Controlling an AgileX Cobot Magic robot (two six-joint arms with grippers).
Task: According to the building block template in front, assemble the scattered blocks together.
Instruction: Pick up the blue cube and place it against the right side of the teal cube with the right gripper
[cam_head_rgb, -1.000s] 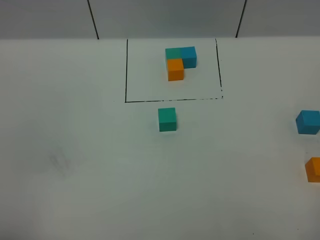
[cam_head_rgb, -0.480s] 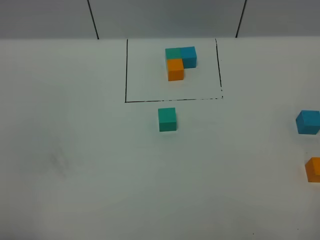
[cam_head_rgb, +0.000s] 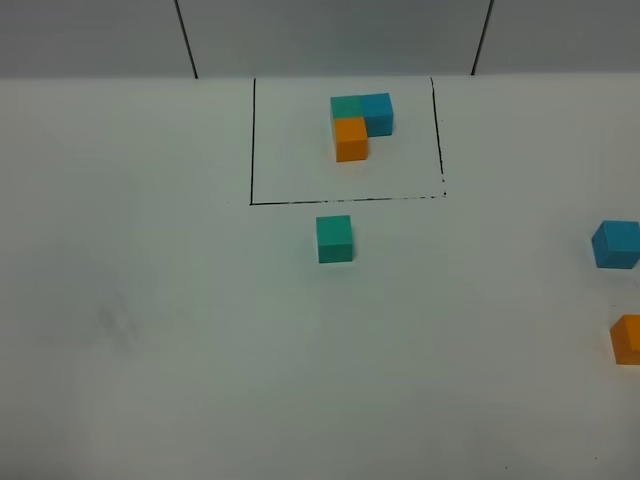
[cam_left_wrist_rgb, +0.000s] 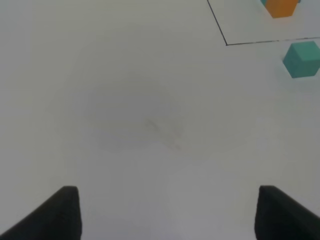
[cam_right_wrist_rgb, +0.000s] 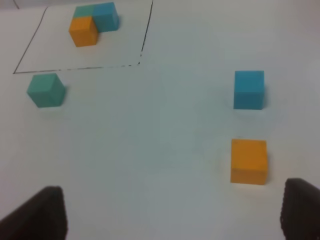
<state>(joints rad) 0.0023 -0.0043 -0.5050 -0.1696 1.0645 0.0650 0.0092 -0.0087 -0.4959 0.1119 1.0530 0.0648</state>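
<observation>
The template (cam_head_rgb: 358, 123) is an L of teal, blue and orange cubes inside a black drawn rectangle at the back; it also shows in the right wrist view (cam_right_wrist_rgb: 92, 23). A loose teal cube (cam_head_rgb: 335, 239) sits just in front of the frame, seen too in the left wrist view (cam_left_wrist_rgb: 302, 59) and the right wrist view (cam_right_wrist_rgb: 45, 90). A loose blue cube (cam_head_rgb: 616, 244) and a loose orange cube (cam_head_rgb: 628, 339) lie at the right edge, also in the right wrist view (cam_right_wrist_rgb: 249, 89) (cam_right_wrist_rgb: 249, 161). My left gripper (cam_left_wrist_rgb: 167, 212) and right gripper (cam_right_wrist_rgb: 172, 215) are open and empty, away from all cubes.
The white table (cam_head_rgb: 200, 350) meets a grey back wall with two dark vertical lines (cam_head_rgb: 186, 40). A faint smudge (cam_head_rgb: 118, 325) marks the table at the left. No arm shows in the exterior high view.
</observation>
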